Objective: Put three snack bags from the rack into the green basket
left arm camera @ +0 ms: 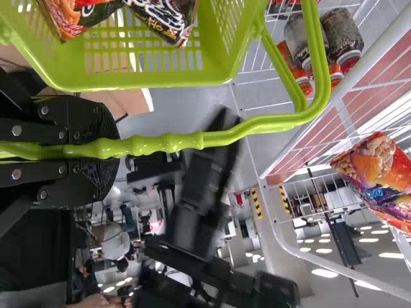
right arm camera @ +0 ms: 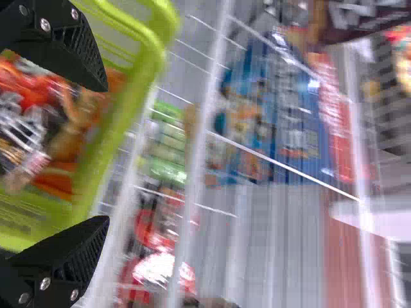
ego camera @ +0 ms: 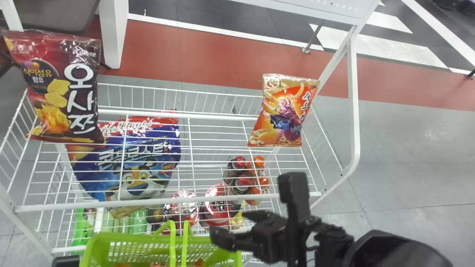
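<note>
Orange bag (ego camera: 284, 111) sits at the rack (ego camera: 354, 92), right of centre; dark red bag (ego camera: 61, 91), upper left. Both look light, soft, slick film, crushable contents. I'd pinch orange by its top seam, gently. Right gripper (right arm camera: 104, 154) lower centre, jaws apart. Left gripper (left arm camera: 110, 151) jaws clamped on green basket (ego camera: 128, 238) handle (left arm camera: 164, 144).
</note>
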You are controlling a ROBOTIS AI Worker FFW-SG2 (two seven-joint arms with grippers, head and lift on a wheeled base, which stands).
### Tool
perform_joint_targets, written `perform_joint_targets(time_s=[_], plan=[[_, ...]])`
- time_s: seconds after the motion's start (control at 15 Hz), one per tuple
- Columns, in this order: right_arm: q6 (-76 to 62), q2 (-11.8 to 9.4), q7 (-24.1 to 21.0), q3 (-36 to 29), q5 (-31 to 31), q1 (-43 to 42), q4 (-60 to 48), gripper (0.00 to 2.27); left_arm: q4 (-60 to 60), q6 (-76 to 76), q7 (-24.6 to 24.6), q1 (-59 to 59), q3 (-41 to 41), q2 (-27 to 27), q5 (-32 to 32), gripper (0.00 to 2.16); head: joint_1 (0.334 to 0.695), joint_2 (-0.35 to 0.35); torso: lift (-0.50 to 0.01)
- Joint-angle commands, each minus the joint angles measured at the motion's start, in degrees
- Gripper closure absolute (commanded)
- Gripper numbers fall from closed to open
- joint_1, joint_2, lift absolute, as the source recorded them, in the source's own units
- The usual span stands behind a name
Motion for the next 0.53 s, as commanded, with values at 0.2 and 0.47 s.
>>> perform_joint_targets(time_s=[0.2, 0.47], plan=[[-14.7, 0.3, 0.0, -6.8, 0.6, -0.9, -0.9, 0.08, 0.0, -0.1, -0.4, 0.4, -0.1, -0.1, 0.0, 1.86, 0.695, -0.35, 0.0], [-29.7, 0.6, 0.4, -6.6, 1.9, -7.6, 8.9, 0.08, 0.0, -0.3, 0.1, 0.3, -0.9, -0.1, -0.2, 1.86, 0.695, -0.35, 0.0]])
